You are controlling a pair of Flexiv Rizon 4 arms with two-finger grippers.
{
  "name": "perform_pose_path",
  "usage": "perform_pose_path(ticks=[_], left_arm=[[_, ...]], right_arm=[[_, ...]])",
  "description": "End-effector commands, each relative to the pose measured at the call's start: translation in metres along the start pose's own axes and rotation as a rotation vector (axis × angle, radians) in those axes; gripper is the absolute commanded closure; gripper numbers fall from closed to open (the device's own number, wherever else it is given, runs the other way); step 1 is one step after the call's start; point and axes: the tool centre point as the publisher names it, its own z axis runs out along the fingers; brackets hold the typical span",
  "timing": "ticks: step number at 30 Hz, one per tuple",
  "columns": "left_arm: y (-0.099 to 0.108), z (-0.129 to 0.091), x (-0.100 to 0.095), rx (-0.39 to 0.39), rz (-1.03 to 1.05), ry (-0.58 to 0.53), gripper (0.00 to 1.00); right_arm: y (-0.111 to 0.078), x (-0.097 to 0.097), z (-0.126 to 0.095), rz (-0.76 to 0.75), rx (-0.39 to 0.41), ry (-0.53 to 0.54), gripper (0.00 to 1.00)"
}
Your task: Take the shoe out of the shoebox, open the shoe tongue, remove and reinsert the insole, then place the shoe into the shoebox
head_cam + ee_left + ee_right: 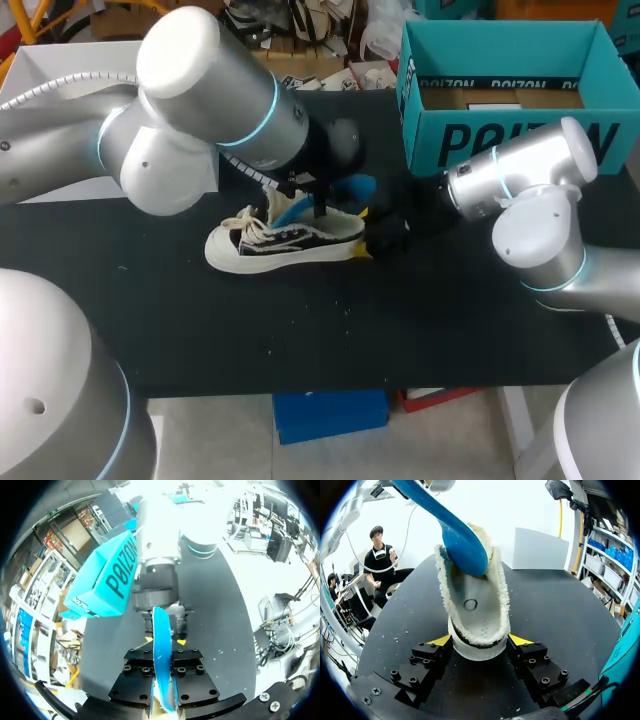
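A black and white shoe (285,240) lies on the black table, toe to the left and laces loose. My right gripper (368,232) holds its heel from the right. In the right wrist view the heel (475,630) sits between both yellow tips, which touch its two sides. My left gripper (322,200) hangs over the shoe's opening, shut on a blue insole (350,188). The insole (162,655) stands on edge between its fingers, and the lower end (457,540) dips into the shoe. The open teal shoebox (500,135) stands at the back right.
The black table top (330,330) has free room in front of the shoe and to its left. A white box (45,75) lies at the back left. The teal box (107,580) stands close behind my right arm.
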Motion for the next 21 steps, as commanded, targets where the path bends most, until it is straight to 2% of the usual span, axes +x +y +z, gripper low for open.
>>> perform_pose_path(ticks=[1, 5, 11, 15, 17, 19, 21], left_arm=[[-0.009, -0.032, 0.006, 0.042, 0.012, -0.013, 1.0], [-0.025, -0.05, 0.002, 0.139, 0.025, 0.022, 1.0], [-0.045, -0.077, -0.005, 0.336, 0.067, 0.128, 1.0], [-0.049, -0.092, -0.01, 0.583, 0.112, 0.295, 1.0], [-0.048, -0.097, -0.015, 0.741, 0.129, 0.413, 1.0], [-0.047, -0.099, -0.02, 0.865, 0.147, 0.54, 1.0], [-0.047, -0.099, -0.02, 0.865, 0.147, 0.54, 1.0]], right_arm=[[0.001, 0.0, 0.0, 0.002, 0.003, -0.001, 1.0], [0.001, 0.0, 0.0, 0.002, 0.003, -0.001, 1.0], [0.001, 0.0, 0.0, 0.002, 0.003, -0.001, 1.0], [0.001, 0.0, 0.0, 0.002, 0.003, -0.001, 1.0], [0.001, 0.0, 0.0, 0.002, 0.003, -0.001, 1.0], [0.001, 0.0, 0.0, 0.002, 0.003, -0.001, 1.0], [0.001, 0.0, 0.0, 0.002, 0.003, -0.001, 1.0]])
